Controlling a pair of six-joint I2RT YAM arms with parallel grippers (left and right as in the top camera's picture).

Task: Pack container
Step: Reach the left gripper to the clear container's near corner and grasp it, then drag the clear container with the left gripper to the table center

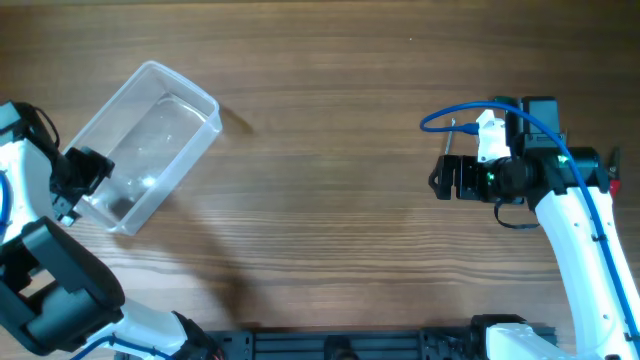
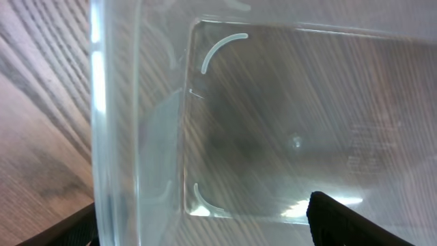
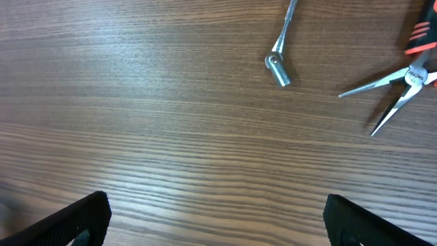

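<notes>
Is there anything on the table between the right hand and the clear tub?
Nothing visible. From above, only bare table lies between the right hand and the tub. The left hand is at the tub's opposite end, out of the path.

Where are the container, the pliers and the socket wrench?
container [image 1: 150, 140]: overhead view, on its bare floor.
pliers [image 3: 413, 75]: right wrist view, on the pivot.
socket wrench [image 3: 278, 70]: right wrist view, on the socket head.
</notes>
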